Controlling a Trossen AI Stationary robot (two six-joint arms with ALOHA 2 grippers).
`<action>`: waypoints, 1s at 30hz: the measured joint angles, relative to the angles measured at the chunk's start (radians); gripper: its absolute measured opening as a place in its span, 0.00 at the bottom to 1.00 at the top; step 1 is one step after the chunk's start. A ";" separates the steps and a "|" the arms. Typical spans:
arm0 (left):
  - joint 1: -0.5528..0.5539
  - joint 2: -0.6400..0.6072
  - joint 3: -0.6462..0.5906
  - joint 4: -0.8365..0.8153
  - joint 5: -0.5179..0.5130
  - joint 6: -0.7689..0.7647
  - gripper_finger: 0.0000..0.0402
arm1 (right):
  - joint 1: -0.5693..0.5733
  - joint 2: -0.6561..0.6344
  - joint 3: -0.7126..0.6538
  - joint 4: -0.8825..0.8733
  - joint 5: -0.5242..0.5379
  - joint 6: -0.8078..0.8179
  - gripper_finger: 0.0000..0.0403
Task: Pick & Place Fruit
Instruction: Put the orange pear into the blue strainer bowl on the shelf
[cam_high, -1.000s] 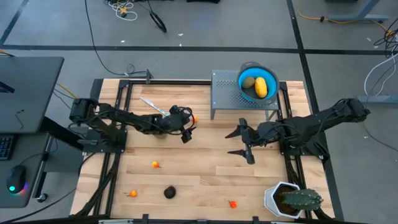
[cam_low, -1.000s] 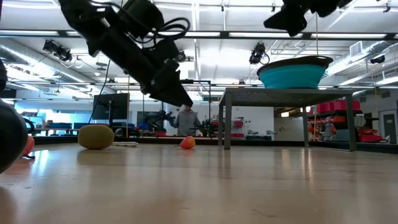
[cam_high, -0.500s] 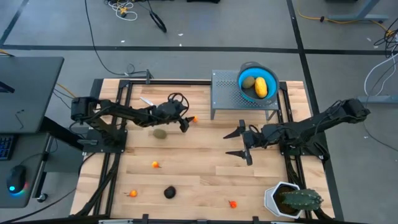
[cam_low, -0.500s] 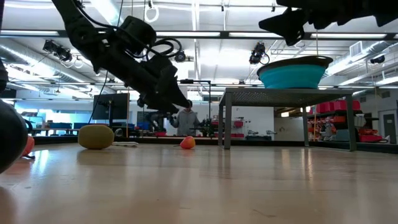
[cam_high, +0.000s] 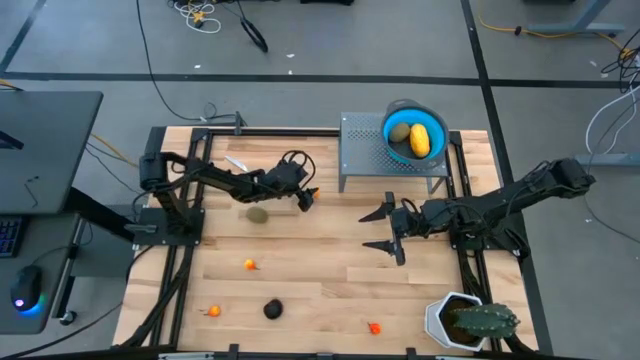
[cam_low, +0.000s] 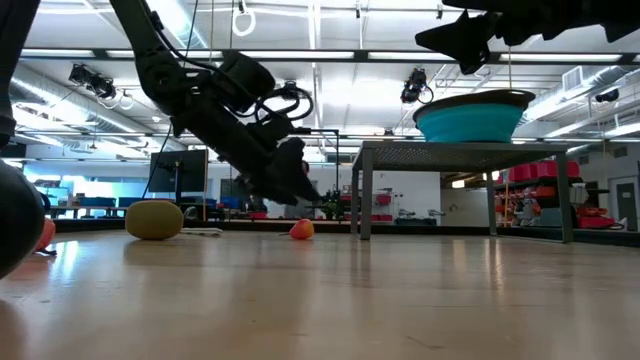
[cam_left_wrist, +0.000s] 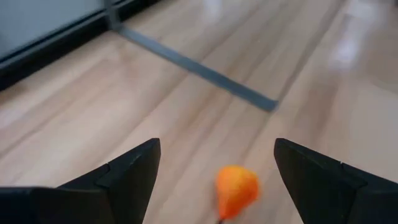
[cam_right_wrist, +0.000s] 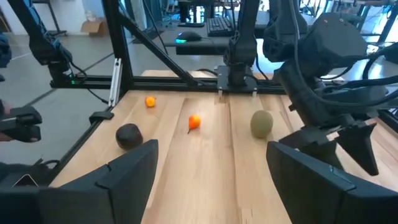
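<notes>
- The left gripper (cam_left_wrist: 214, 171) hangs low over the worktop (cam_high: 320, 260) near the grey stand, its fingers (cam_left_wrist: 124, 171) apart.
- An orange-red bit (cam_left_wrist: 236, 188) lies on the wood between the fingertips, untouched.
- The right gripper (cam_high: 384, 229) waits mid-worktop, fingers spread, holding nothing.
- In the low view the left arm's fingertips are in sight.
</notes>
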 joint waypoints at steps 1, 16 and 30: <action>0.000 0.000 0.000 0.002 0.014 0.005 0.80 | 0.000 0.000 0.000 0.000 0.000 -0.002 0.77; 0.032 0.171 -0.015 0.206 0.168 0.132 0.80 | -0.001 0.017 0.000 -0.002 0.000 0.014 0.77; 0.027 0.230 -0.012 0.219 0.137 0.112 0.67 | -0.001 0.021 0.000 -0.003 0.000 0.016 0.77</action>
